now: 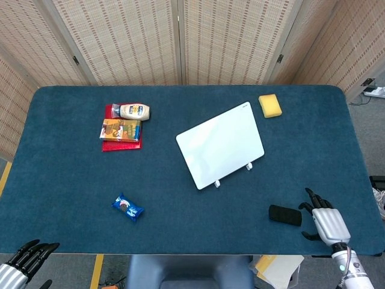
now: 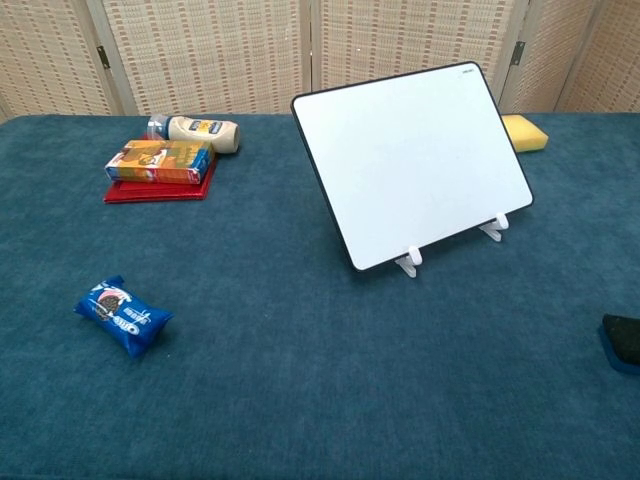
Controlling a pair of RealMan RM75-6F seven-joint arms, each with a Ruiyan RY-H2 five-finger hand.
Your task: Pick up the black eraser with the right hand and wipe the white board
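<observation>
The reach for the pick-up is under way: the right hand point(image 1: 325, 221), fingers spread and holding nothing, is hovering just beside the small black oblong eraser point(image 1: 284, 215), which is lying flat on the blue cloth-covered bench point(image 1: 72, 180) near its front edge. Next, the hand needs to close over the eraser, then lift it toward the tilted white board point(image 1: 220, 144) on its stand, well apart.
</observation>
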